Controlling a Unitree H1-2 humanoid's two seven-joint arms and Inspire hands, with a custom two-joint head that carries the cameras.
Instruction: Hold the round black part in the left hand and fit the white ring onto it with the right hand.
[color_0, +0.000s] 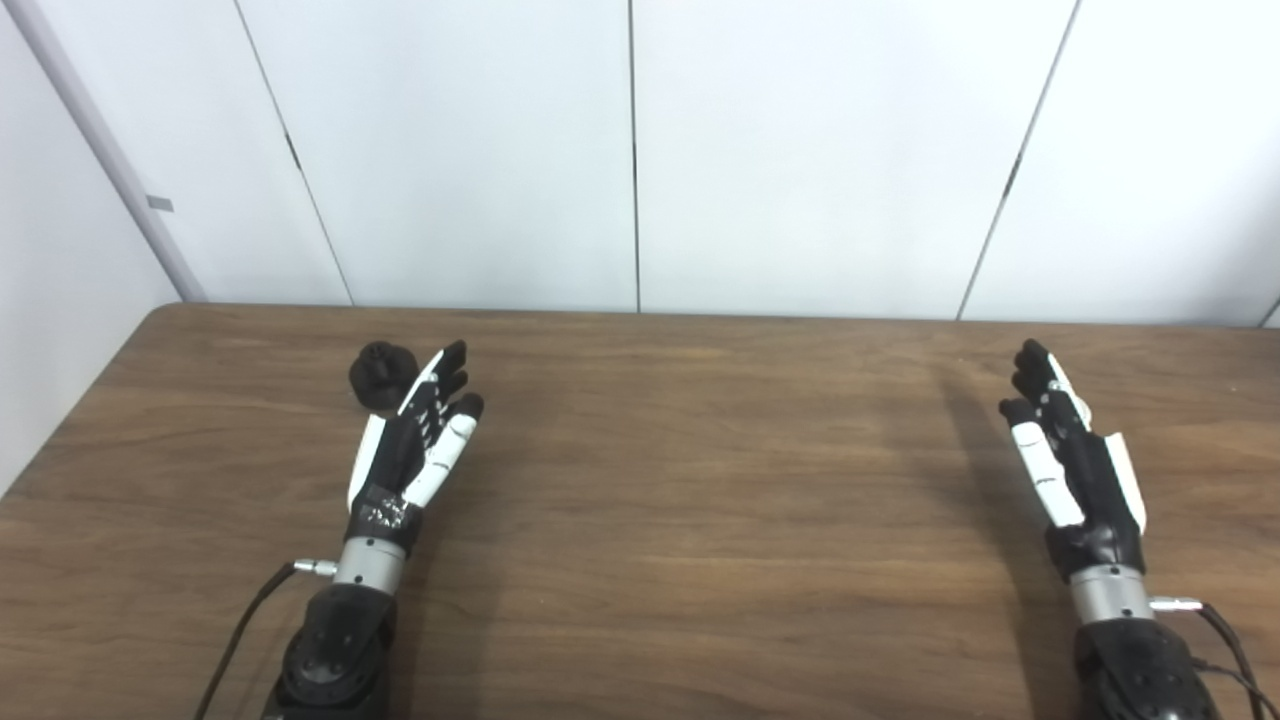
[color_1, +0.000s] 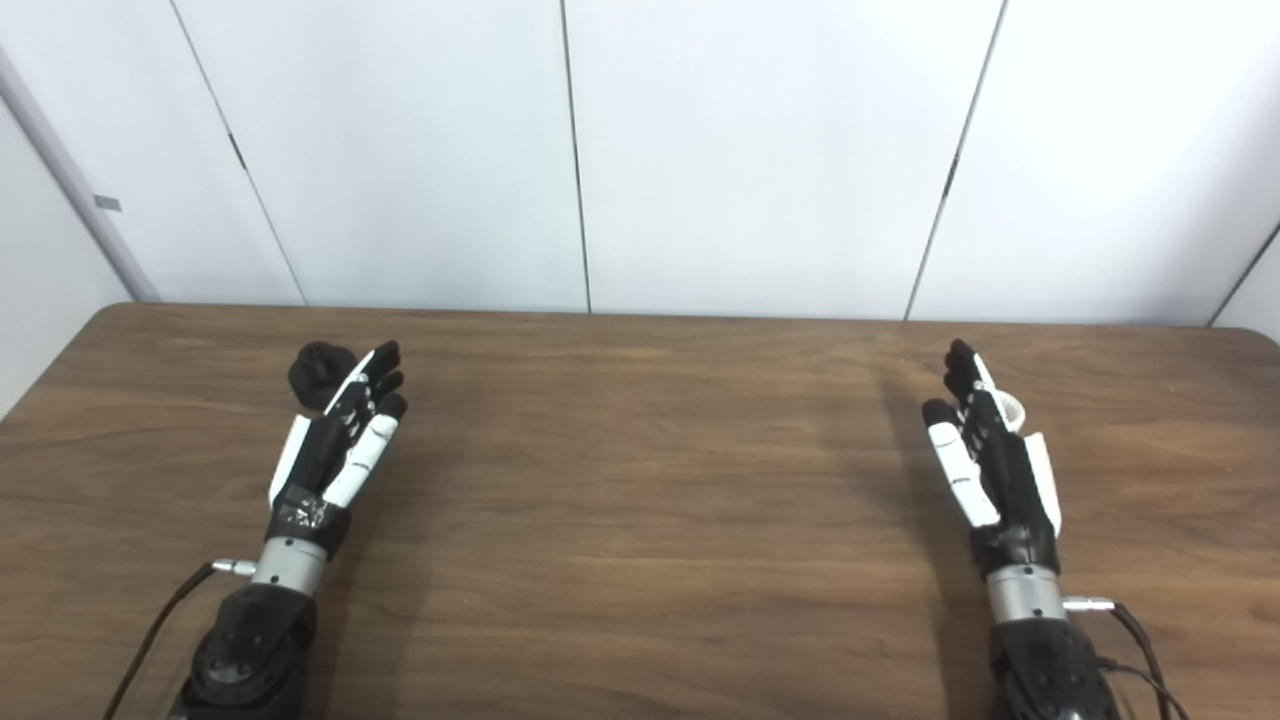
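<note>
Left hand (color_0: 405, 450) hovers over the worktop (color_0: 700, 480), fingers straight and apart, holding nothing; right hand (color_1: 985, 455) likewise (edge-on, thumb inward). The black part (color_0: 381, 374) stands just beyond the left fingertips, slightly outboard. The ring (color_1: 1012, 409) peeks out close behind the right fingers

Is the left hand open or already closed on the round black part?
Open. The left hand has its fingers extended and holds nothing; the round black part sits on the wooden table just beyond its fingertips.
</note>
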